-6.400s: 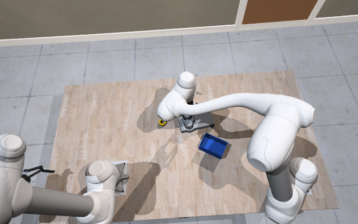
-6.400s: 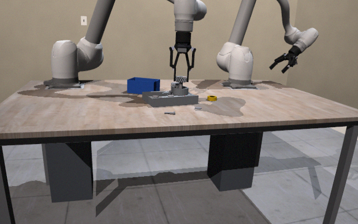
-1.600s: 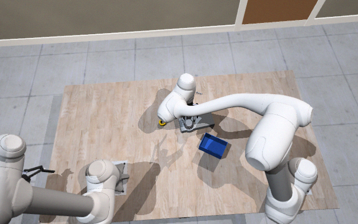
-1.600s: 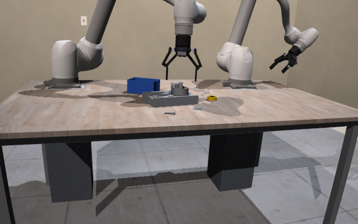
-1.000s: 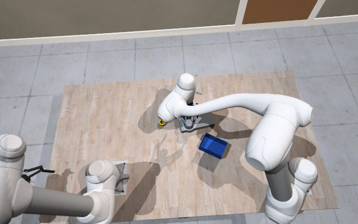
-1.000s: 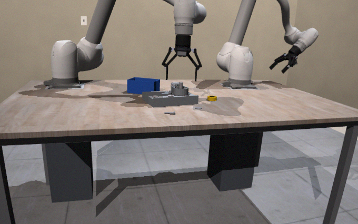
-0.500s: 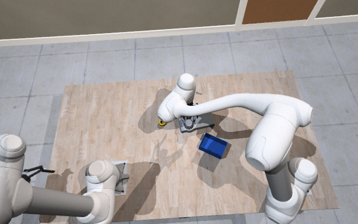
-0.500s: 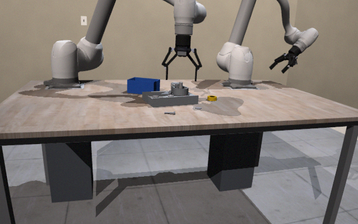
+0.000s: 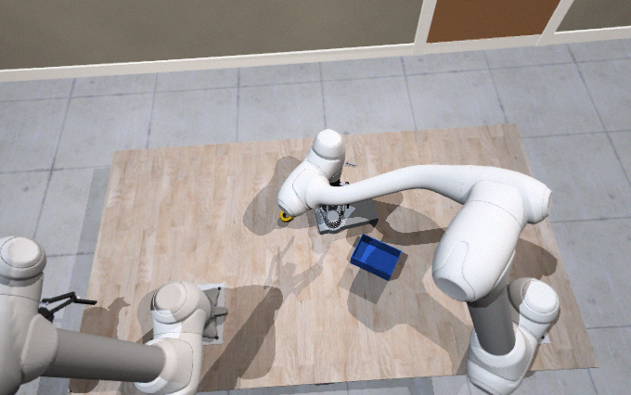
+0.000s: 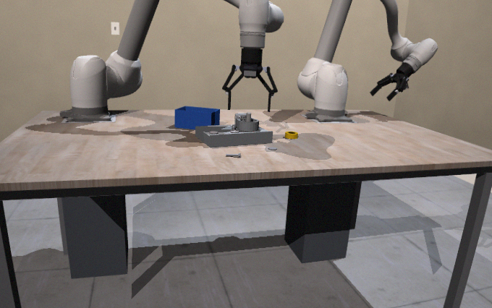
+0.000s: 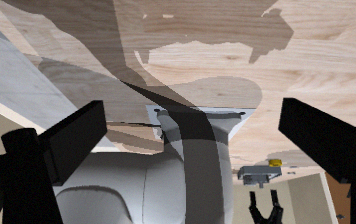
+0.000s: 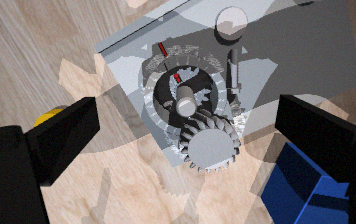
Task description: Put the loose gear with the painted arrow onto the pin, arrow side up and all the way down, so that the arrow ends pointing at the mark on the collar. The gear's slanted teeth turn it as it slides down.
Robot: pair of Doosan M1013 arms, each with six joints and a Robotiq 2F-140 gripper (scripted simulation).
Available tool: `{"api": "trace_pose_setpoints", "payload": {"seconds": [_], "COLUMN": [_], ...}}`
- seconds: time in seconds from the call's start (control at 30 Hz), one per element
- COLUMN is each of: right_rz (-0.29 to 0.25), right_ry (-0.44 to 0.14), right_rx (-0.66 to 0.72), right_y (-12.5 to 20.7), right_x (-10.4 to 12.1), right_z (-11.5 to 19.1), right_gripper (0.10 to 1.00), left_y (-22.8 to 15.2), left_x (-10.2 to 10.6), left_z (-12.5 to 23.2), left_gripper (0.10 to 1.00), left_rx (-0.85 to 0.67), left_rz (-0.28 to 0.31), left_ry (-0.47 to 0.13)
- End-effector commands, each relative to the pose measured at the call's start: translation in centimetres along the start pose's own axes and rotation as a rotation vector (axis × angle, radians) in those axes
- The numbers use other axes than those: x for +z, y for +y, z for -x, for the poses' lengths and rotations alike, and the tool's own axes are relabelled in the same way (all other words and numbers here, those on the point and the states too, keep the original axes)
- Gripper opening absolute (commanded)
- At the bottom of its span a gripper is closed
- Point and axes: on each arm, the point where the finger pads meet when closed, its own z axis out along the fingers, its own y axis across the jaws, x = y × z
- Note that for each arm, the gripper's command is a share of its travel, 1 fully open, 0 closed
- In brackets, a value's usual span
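Observation:
The loose gear (image 12: 165, 102) sits around the pin (image 12: 186, 105) inside the grey collar (image 10: 247, 126); its face is shadowed. Its red arrow (image 12: 177, 78) is up and lines up closely with the red mark (image 12: 162, 49) on the collar. Whether the gear is fully down cannot be told. A toothed gear (image 12: 211, 150) stands beside it, partly overlapping it in the right wrist view. My right gripper (image 10: 249, 109) (image 12: 187, 112) is open and empty, high above the collar and pin. My left gripper (image 10: 380, 97) (image 11: 192, 115) is open and empty, far off to the side.
The collar stands on a grey base block (image 10: 236, 139). A blue bin (image 9: 384, 263) (image 10: 191, 120) (image 12: 292, 185) stands beside it. A yellow ring (image 9: 285, 220) (image 10: 291, 137) lies at its other side. A screw (image 10: 232, 155) and a flat disc (image 10: 272, 148) lie on the table.

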Motion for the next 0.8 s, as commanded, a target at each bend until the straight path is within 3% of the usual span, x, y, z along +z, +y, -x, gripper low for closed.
{"api": "trace_pose_setpoints", "payload": {"seconds": [0.0, 0.77], "right_rz": [-0.002, -0.002], "right_ry": [0.000, 0.000], "right_rx": [0.000, 0.000], "right_y": [-0.05, -0.05], "right_x": [-0.12, -0.95], "right_z": [-0.01, -0.01], "right_gripper": [1.000, 1.000], "left_y": [-0.01, -0.01], "left_x": [-0.04, -0.04], "left_z": [0.00, 0.00], "left_gripper": [1.000, 1.000], "left_rx": [0.000, 0.000], "left_rz": [0.000, 0.000], "left_ry": [0.001, 0.001]}}
